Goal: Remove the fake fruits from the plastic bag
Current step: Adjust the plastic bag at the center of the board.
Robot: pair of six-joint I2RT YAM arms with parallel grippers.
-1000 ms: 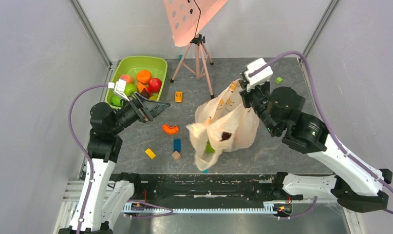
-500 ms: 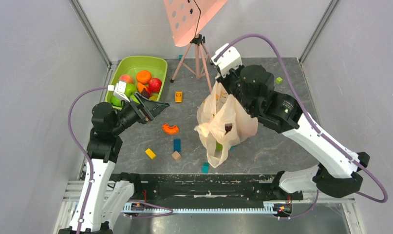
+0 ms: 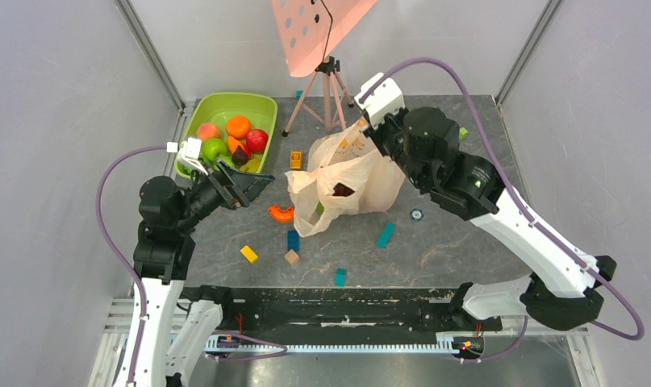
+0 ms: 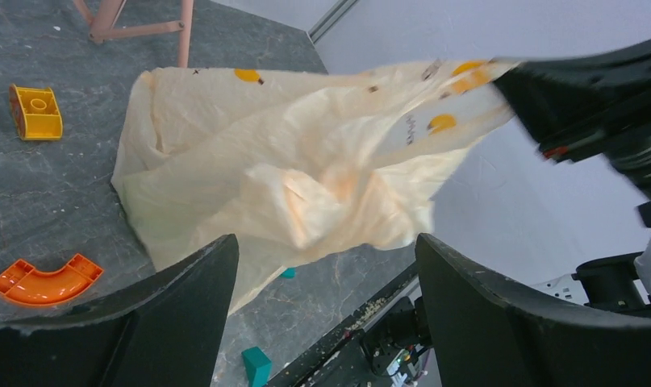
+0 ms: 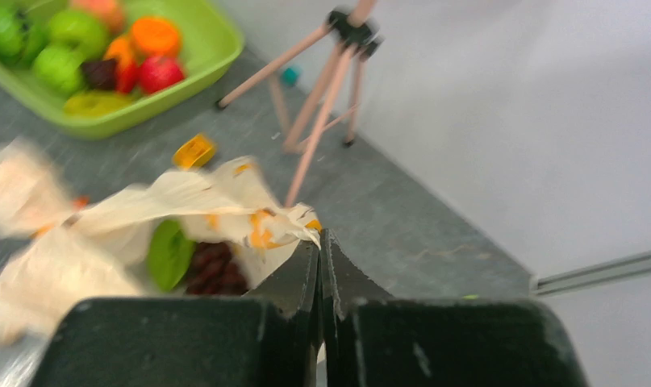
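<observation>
Thin translucent peach-orange plastic bag [image 3: 346,177], frame centre, is being clamped at its top corner by the right gripper [image 5: 320,242]. Green fake fruit [image 5: 170,251] and dark purple grape bunch [image 5: 215,270] are being carried inside. Left gripper [image 4: 326,242] is being held wide apart, empty, left of bag.

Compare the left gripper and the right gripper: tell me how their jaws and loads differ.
The left gripper has its jaws spread wide; the right gripper has its jaws pinched shut. The left gripper holds nothing, while the right gripper clamps the printed edge of the plastic bag. The left gripper sits near the green tub, the right gripper at the bag's far top. Both face the bag.
</observation>
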